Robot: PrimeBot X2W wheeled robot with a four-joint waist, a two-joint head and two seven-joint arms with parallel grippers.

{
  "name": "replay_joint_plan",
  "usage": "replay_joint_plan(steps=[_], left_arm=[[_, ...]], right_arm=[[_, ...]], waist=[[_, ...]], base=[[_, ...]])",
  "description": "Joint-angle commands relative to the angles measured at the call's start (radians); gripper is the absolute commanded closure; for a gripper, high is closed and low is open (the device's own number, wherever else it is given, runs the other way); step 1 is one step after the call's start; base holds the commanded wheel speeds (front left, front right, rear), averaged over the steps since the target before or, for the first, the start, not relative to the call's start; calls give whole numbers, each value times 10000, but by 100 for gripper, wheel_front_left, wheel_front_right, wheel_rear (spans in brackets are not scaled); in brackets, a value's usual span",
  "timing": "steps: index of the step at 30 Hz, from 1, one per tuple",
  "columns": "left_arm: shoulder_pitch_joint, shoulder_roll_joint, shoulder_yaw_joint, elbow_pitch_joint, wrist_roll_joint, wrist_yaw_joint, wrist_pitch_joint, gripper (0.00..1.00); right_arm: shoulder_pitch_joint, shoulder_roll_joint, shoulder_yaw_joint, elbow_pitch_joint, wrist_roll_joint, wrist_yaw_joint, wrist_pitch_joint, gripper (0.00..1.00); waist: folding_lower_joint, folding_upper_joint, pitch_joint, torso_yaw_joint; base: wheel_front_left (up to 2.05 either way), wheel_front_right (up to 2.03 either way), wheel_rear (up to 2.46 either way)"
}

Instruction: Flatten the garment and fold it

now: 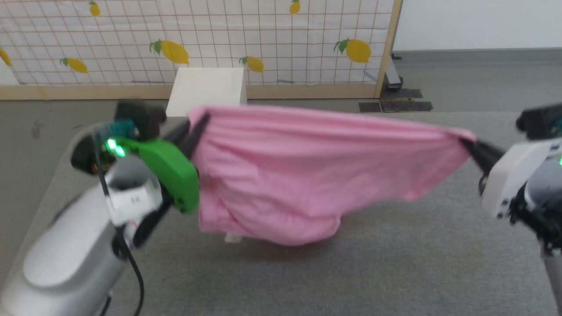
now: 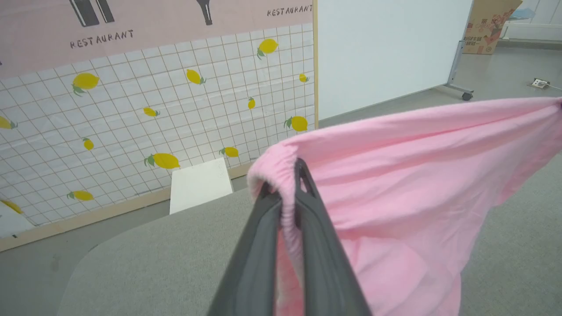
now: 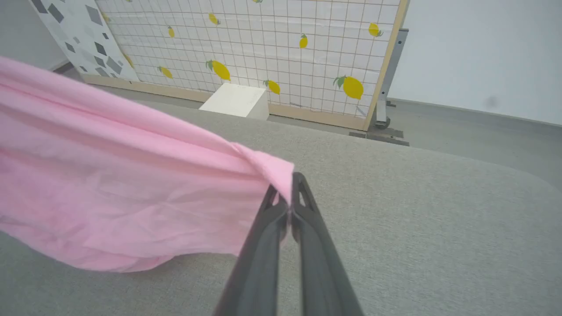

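The light-pink garment (image 1: 303, 175) hangs stretched between my two grippers above the grey table (image 1: 395, 272), its lower part sagging down to the surface near the middle. My left gripper (image 1: 196, 127) is shut on the garment's left top corner; in the left wrist view the hemmed edge (image 2: 285, 175) bunches between the dark fingers (image 2: 316, 245). At the right, my right gripper (image 1: 469, 147) is shut on the opposite corner, and the right wrist view shows a pinch of the pink garment (image 3: 131, 193) held at the fingertips (image 3: 303, 193).
A white box (image 1: 206, 90) stands on the floor behind the table, in front of a lemon-patterned screen (image 1: 219, 39) with a wooden frame. Its metal foot (image 1: 395, 94) rests on the grey floor at the back right. The table's rounded corner (image 2: 88, 259) lies to the left.
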Motion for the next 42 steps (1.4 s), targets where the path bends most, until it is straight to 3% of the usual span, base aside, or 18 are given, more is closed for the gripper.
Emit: replay_joint_plan(steps=[1, 6, 12, 18, 24, 34, 42], left_arm=[[-594, 30, 141, 253, 55, -74, 107, 100], [-3156, -560, 545, 2175, 285, -330, 34, 100], [-5520, -1163, 770, 4157, 724, -518, -580, 100], [-7756, -1587, 1110, 6066, 1162, -516, -1695, 100], [-9136, -1951, 1453, 7643, 1210, -555, -2853, 100], [-9192, -2432, 1676, 10120, 820, -948, -3890, 100], [-7810, -2961, 1718, 11347, 375, -1616, -4457, 100]], right_arm=[[-480, 37, -232, -112, -180, -19, 121, 100], [-3092, 384, -762, 231, -592, -19, 687, 100], [-5786, 692, -837, 1470, -1179, -19, 278, 100], [-8343, 1361, -990, 3150, -2254, -19, -1183, 100], [-10159, 2068, -978, 4902, -3184, -19, -2939, 100], [-10877, 2954, -116, 7689, -3293, -19, -4242, 100], [-9725, 3006, 1498, 8679, -2377, -19, -4879, 100]], waist=[[0, 70, 49, -65], [0, 70, 1083, -309], [0, 70, 2770, -618], [0, 70, 4157, -1015], [0, 70, 4832, -1314], [0, 70, 5244, -1470], [0, 70, 4670, -1199]], base=[[0, 0, 0], [0, 0, 0], [0, 0, 0], [0, 0, 0], [0, 0, 0], [0, 0, 0], [0, 0, 0]])
